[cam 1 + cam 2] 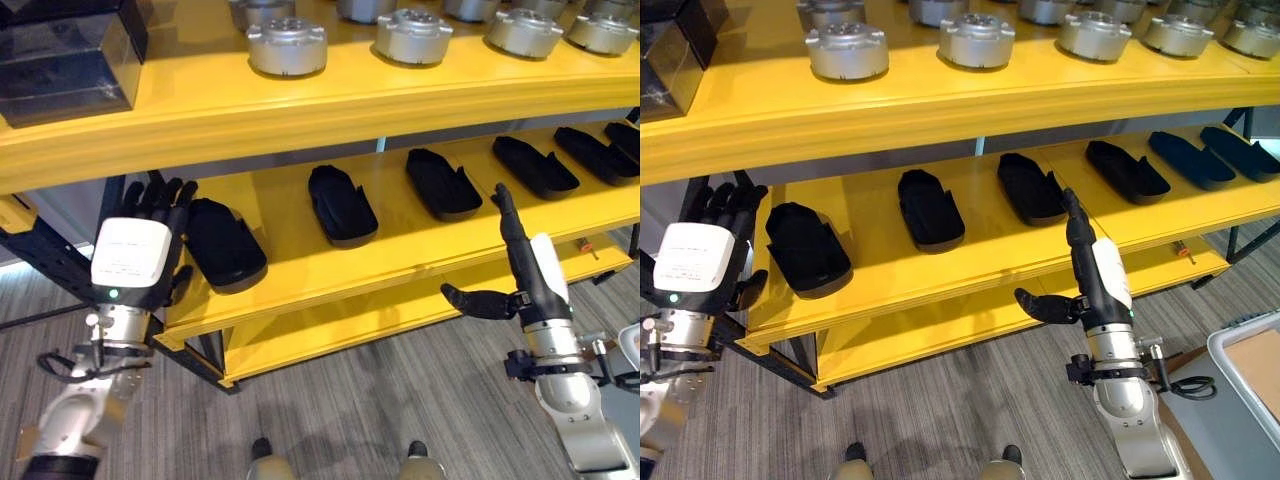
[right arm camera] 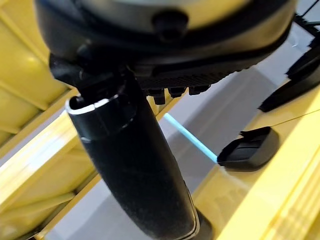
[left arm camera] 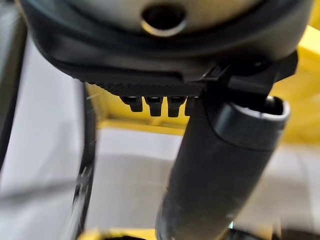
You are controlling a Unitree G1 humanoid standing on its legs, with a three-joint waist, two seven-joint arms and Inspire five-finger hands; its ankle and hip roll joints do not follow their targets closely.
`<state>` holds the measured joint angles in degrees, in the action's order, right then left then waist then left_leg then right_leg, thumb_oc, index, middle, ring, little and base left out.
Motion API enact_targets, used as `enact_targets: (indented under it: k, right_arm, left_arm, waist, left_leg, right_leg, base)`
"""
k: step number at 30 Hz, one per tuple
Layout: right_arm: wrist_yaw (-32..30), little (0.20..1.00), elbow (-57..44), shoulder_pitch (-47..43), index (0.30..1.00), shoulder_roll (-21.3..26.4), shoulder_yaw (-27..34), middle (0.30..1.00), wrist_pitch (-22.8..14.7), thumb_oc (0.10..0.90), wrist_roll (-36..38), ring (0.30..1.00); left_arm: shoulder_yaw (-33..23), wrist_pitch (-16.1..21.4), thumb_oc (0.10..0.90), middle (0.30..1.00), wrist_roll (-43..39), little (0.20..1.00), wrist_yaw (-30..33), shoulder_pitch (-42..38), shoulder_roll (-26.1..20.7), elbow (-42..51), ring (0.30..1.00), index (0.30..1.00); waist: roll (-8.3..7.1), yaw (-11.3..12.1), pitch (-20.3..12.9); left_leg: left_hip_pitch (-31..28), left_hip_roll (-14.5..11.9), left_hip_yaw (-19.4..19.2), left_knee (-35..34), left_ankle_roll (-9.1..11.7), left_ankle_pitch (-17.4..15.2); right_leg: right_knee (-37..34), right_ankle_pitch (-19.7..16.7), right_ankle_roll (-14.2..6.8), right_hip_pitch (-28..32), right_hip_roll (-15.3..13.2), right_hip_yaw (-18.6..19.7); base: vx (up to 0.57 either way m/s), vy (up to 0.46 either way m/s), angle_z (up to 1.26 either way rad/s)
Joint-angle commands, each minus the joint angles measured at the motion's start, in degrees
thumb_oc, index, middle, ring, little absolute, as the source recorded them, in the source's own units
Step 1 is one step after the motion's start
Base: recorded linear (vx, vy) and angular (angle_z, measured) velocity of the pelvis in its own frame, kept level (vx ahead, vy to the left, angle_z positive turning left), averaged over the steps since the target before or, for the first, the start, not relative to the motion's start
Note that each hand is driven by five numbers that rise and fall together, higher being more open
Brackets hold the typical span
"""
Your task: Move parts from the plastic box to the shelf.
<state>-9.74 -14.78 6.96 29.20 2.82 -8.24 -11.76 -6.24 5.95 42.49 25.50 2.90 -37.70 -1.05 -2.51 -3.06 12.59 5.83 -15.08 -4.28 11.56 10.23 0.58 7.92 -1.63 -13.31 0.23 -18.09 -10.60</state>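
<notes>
1. Left eye view: yellow shelf [image 1: 300,100], top tier carries silver round parts [image 1: 287,46] in a row; dark box [image 1: 65,60] at far left of the same tier. Mid tier has black shell parts [image 1: 342,205] in a row, gaps of bare yellow between each.
2. Left hand [image 1: 140,245] is up at the mid tier's left end, back of hand toward cam, fingers straight and spread, tips just beside the leftmost black part [image 1: 222,243]. Can't tell if touching. Holds nothing.
3. Right hand [image 1: 520,270] sits in front of the mid tier's front edge, fingers straight and together pointing up, thumb stuck out to the side. Empty. Open floor [image 1: 400,400] below both arms.
4. Right eye view: same layout. Right hand [image 1: 1090,270] is apart from the nearest black part [image 1: 1030,188], shelf edge between them. Grey bin corner [image 1: 1250,385] at lower right, its contents not readable.
5. Left wrist view: thumb [image 3: 220,165] straight, finger stubs extended, nothing in the grasp; yellow edge behind.
6. Right wrist view: thumb [image 2: 132,165] straight, nothing held. One black part [image 2: 248,149] lies on the yellow board past it, near the board edge.
</notes>
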Motion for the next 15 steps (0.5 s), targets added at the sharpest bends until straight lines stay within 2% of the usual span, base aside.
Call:
enact_targets:
  k: [1, 2, 9, 15]
  right_arm:
    - [-1.3, 1.000, -4.2, -4.4, 1.000, -0.3, 2.8, 1.000, -3.2, 0.900, 1.0, 1.000]
    - [-1.2, 1.000, -4.3, -4.5, 1.000, -0.5, 2.4, 1.000, -2.9, 0.900, 1.3, 1.000]
    - [-1.2, 1.000, -4.4, -4.6, 1.000, -0.4, 1.2, 1.000, -1.8, 0.900, 1.3, 1.000]
    - [-1.5, 1.000, -4.5, -5.4, 1.000, 0.0, 0.5, 1.000, -1.5, 0.900, 0.9, 1.000]
  left_arm:
    - [-1.2, 0.2, 0.900, 1.000, -6.7, 1.000, 1.8, -6.0, -2.8, 2.1, 1.000, 1.000]
    - [0.2, 0.2, 0.900, 1.000, -8.8, 1.000, 0.9, -6.5, -0.6, 2.7, 1.000, 1.000]
    - [4.6, 0.5, 0.900, 1.000, -17.7, 1.000, -1.0, -9.1, 4.1, 2.5, 1.000, 1.000]
    - [6.8, -0.2, 0.900, 1.000, -19.6, 1.000, -1.1, -12.4, 4.7, 0.6, 1.000, 1.000]
  waist:
    - [-1.92, -1.0, -2.8]
    - [-2.17, -1.1, -2.6]
    - [-2.67, -1.4, -1.4]
    - [-2.72, -1.5, -0.5]
  left_leg:
    - [-1.2, 0.2, -1.6, -1.2, -2.1, 1.6]
    - [-1.3, 0.0, -1.8, -1.3, -2.0, 1.7]
    - [-0.6, -0.3, -1.6, -1.2, -1.9, 2.2]
    - [0.1, -0.7, -1.7, -1.4, -1.8, 2.7]
  right_leg:
    - [2.6, 1.9, 1.3, 0.0, 0.8, 1.3]
    - [2.6, 1.9, 1.4, 0.0, 0.9, 1.4]
    - [2.8, 1.7, 1.7, -0.9, 1.5, 1.7]
    - [3.0, 1.5, 1.7, -2.0, 1.8, 2.0]
  base:
    - [0.00, 0.000, 0.00]
    - [0.00, 0.000, 0.00]
    - [0.00, -0.004, -0.02]
    - [0.00, 0.000, 0.00]
